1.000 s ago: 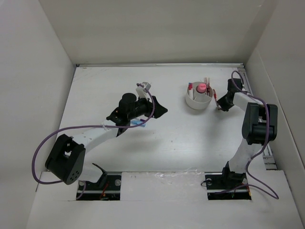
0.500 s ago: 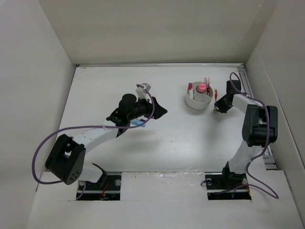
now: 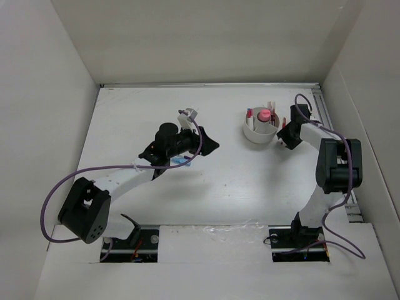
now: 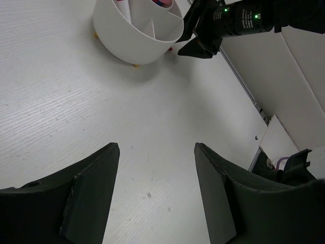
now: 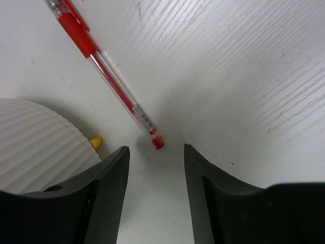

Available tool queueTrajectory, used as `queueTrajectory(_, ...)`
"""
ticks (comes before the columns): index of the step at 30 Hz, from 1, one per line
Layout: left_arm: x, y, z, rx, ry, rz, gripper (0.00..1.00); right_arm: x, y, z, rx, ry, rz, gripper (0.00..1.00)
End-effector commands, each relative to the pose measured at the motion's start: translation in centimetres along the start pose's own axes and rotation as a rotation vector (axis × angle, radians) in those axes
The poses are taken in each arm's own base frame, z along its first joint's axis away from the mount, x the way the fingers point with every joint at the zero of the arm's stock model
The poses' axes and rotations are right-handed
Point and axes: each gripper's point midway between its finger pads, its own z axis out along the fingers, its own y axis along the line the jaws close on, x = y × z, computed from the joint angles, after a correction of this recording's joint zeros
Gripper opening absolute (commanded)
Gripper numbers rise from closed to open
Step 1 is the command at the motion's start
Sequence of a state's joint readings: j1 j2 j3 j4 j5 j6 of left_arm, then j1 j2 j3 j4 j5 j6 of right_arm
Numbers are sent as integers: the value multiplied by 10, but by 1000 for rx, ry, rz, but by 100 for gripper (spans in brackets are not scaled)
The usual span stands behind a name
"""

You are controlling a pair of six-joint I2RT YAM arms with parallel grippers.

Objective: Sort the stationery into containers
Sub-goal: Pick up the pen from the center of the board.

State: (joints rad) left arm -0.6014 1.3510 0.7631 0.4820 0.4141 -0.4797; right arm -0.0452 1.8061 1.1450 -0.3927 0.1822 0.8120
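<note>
A red pen [image 5: 109, 76] is seen flat just right of the white tub [image 5: 35, 137], its tip just before the released jaws of the right gripper [image 5: 155, 162]. The left gripper [image 4: 156, 157] is also released. The pen is judged light, stiff and slippery, best gripped mid-barrel.

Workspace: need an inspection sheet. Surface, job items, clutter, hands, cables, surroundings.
Surface: white table, bare, faint scuffs.
Job's things: white divided tub at back right, some items standing inside; red pen flat on the table beside it; small blue piece by the left arm.
Clutter: nothing seen.
Hands: left hand open, empty; right hand open, over the red pen's tip, not gripping.
Cables: purple cables, one along each arm, slack loops, clear of the tub.
Surroundings: white walls on three sides.
</note>
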Motion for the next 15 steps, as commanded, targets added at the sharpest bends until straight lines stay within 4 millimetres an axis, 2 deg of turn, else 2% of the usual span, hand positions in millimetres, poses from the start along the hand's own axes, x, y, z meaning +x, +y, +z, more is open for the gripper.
queueTrajectory(1,-16,-15,-6,44,-56,36,57,-22,7,-13,-3,-75,18,53)
queueTrajectory(5,-17,-14,-6,37,-61,36,57,-19,2,1,37,-64,10,43)
queueTrajectory(6,-17,-14,-6,37,-61,36,57,-20,9,-2,24,-69,5,41)
queueTrajectory(7,-17,-14,-6,37,-61,36,57,-18,7,2,33,-62,2,38)
queueTrajectory(11,-15,-13,-6,32,-54,32,57,-17,11,5,37,-66,-6,33)
queueTrajectory(15,-15,-12,-6,32,-54,42,57,-21,16,6,30,-72,-4,33)
